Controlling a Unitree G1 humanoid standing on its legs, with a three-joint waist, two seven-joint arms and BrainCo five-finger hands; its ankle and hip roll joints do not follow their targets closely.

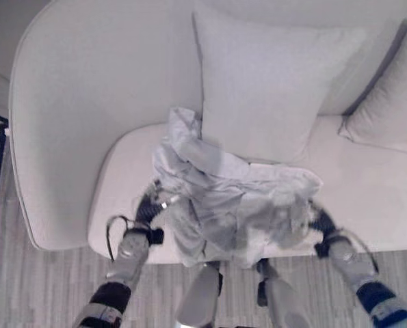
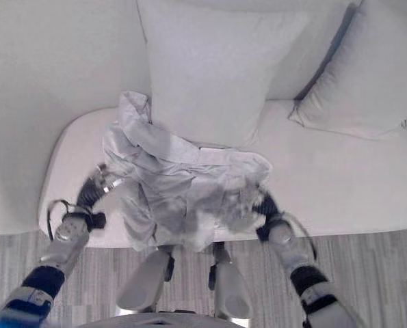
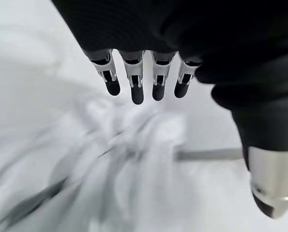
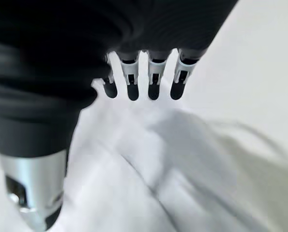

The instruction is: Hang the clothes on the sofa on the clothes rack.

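Pale cream upholstery takes up most of my view: a curved fabric sofa (image 1: 73,102) with a large square off-white cushion (image 1: 265,82) leaning on its back and a second cushion (image 1: 391,102) further to the robot's right. Below it I see grey wood-look floor (image 1: 46,287).

My target, the crumpled pale grey-white garment (image 1: 230,198), lies heaped on the front of the seat, directly ahead of the robot and between its two arms. Its long axis runs roughly across the seat, from a raised fold near the big cushion down to the seat's front edge, where some cloth hangs over.

My left robot hand (image 1: 152,201) is at the garment's left edge, my right robot hand (image 2: 261,205) at its right edge; I judge both about equally near. In the wrist views each hand's fingers (image 3: 134,82) are straight and spread from the thumb, just above the cloth, clamped on nothing. Whether the fingertips (image 4: 131,89) touch the fabric, I cannot tell.
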